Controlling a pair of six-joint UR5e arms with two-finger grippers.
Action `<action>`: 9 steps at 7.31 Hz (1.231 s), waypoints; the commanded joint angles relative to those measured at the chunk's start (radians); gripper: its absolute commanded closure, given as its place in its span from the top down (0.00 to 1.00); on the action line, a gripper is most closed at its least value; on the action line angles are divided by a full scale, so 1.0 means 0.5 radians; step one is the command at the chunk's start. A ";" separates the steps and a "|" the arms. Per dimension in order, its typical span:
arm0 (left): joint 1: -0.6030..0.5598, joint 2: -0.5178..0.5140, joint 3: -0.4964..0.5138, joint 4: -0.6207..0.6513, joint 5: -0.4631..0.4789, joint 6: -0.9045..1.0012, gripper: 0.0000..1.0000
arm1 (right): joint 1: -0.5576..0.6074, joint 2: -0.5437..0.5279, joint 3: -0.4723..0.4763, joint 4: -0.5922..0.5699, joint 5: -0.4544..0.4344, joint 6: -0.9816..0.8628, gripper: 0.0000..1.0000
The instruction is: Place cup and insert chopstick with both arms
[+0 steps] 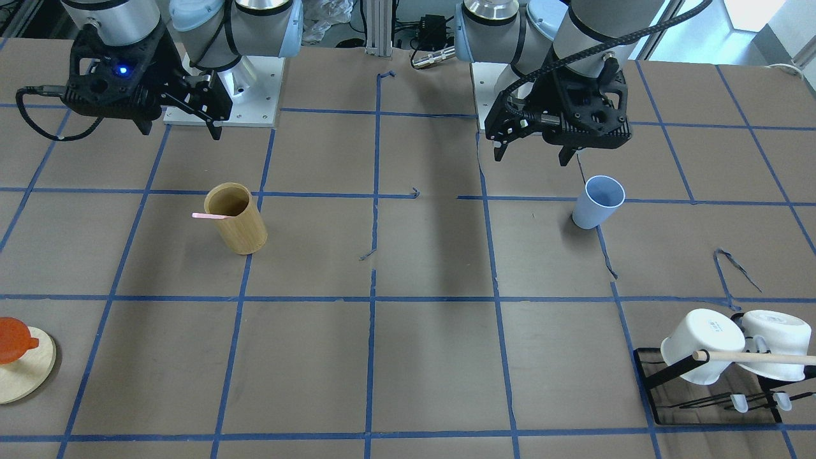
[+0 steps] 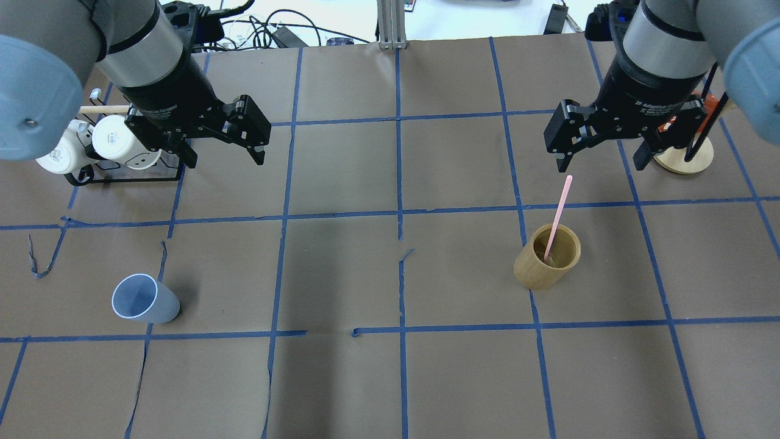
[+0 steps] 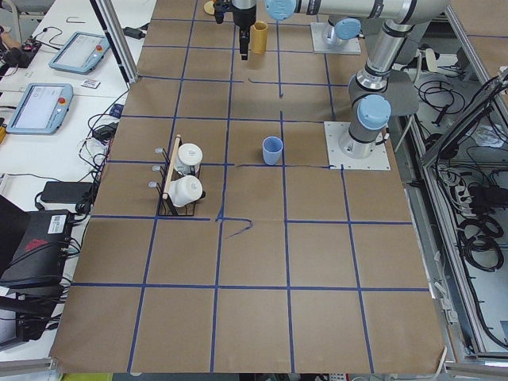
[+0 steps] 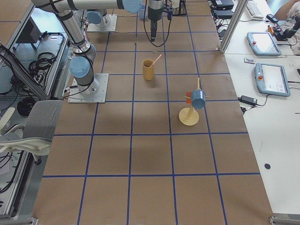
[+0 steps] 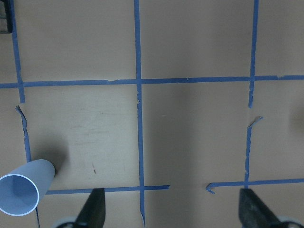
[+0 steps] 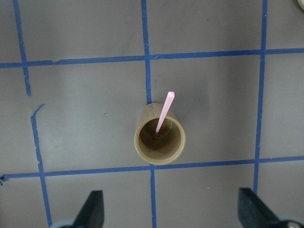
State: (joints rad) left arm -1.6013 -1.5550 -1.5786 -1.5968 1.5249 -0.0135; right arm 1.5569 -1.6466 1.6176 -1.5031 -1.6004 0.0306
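The light blue cup (image 1: 596, 203) stands upright on the table; it also shows in the overhead view (image 2: 143, 300) and at the lower left of the left wrist view (image 5: 23, 191). My left gripper (image 1: 532, 158) (image 2: 225, 160) hangs open and empty above the table, behind the cup and apart from it. The pink chopstick (image 2: 557, 210) (image 6: 164, 113) leans inside a tan bamboo cylinder (image 2: 542, 268) (image 1: 237, 226). My right gripper (image 2: 599, 166) (image 1: 182, 132) is open and empty, high above and behind the cylinder.
A black rack (image 1: 650, 376) holding two white mugs (image 2: 116, 141) and a wooden rod stands at the far left of the table. A round wooden stand (image 2: 682, 160) with an orange item is at the far right. Blue tape lines grid the brown table.
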 commanded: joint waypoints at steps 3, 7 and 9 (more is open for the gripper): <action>0.015 0.005 -0.092 0.024 0.018 0.091 1.00 | -0.009 0.179 0.099 -0.212 0.013 0.003 1.00; 0.134 -0.028 -0.153 0.031 0.012 0.226 1.00 | -0.027 0.222 0.482 -0.782 0.004 0.022 1.00; 0.281 -0.044 -0.223 0.034 0.006 0.397 1.00 | -0.040 0.222 0.612 -1.015 0.004 0.028 0.93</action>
State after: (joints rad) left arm -1.5052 -1.5727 -1.6674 -1.5811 1.5294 0.1304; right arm 1.5408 -1.5359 1.8852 -1.9463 -1.5983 0.0433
